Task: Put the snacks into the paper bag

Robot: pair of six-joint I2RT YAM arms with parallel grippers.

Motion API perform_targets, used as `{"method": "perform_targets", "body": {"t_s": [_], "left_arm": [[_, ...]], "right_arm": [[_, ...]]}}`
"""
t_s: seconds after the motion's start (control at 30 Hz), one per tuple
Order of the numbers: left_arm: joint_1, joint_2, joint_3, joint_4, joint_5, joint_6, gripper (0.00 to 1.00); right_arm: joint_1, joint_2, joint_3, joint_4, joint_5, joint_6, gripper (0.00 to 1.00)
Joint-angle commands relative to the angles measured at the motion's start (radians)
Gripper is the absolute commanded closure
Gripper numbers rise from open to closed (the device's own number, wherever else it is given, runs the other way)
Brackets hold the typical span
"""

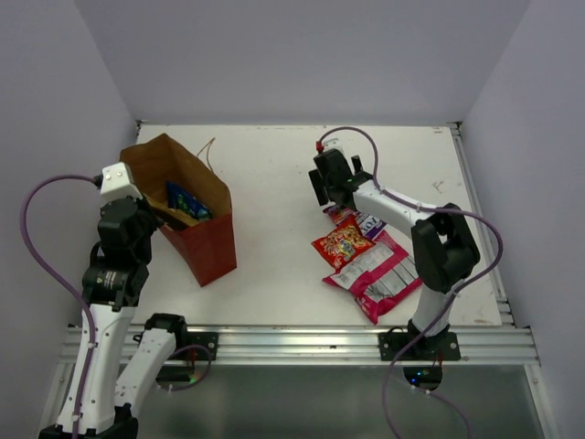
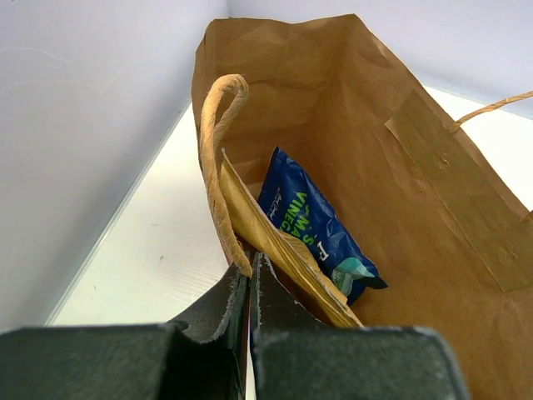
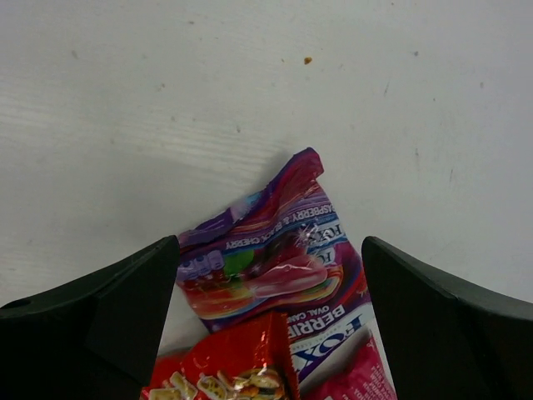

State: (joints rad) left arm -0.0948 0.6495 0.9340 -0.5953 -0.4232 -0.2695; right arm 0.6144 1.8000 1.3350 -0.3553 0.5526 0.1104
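**One packet in the bag, three on the table**

Top view: the paper bag, red-brown outside, stands at the table's 9 o'clock. The purple packet, red packet and pink packet overlap at 4 o'clock.

Left wrist: the left gripper is clenched on the bag's rim beside a string handle. Against the kraft-brown inside, the blue packet lies by the bag's tan side wall.

Right wrist: the right gripper gapes wide above the purple packet.

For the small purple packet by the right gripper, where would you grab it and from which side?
Likely its free far half, from straight above: the purple packet lies flat, its near end under the red packet, and the open right gripper straddles its width.
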Motion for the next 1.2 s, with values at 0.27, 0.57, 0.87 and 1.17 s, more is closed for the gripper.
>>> {"method": "perform_targets", "body": {"t_s": [0.27, 0.57, 0.87, 1.17], "left_arm": [[-0.011, -0.002, 0.000, 0.035, -0.019, 0.004, 1.00], [-0.013, -0.004, -0.001, 0.037, -0.020, 0.004, 1.00], [-0.014, -0.019, 0.002, 0.035, -0.028, 0.006, 1.00], [-0.019, -0.014, 0.002, 0.034, -0.029, 0.004, 1.00]], "right_arm": [[-0.168, 0.070, -0.002, -0.043, -0.235, -0.021, 0.04], [-0.168, 0.078, -0.016, -0.163, -0.361, 0.008, 0.07], [-0.168, 0.170, 0.012, -0.263, -0.327, 0.046, 0.97], [-0.133, -0.022, 0.065, -0.309, -0.253, 0.063, 1.00]]}}
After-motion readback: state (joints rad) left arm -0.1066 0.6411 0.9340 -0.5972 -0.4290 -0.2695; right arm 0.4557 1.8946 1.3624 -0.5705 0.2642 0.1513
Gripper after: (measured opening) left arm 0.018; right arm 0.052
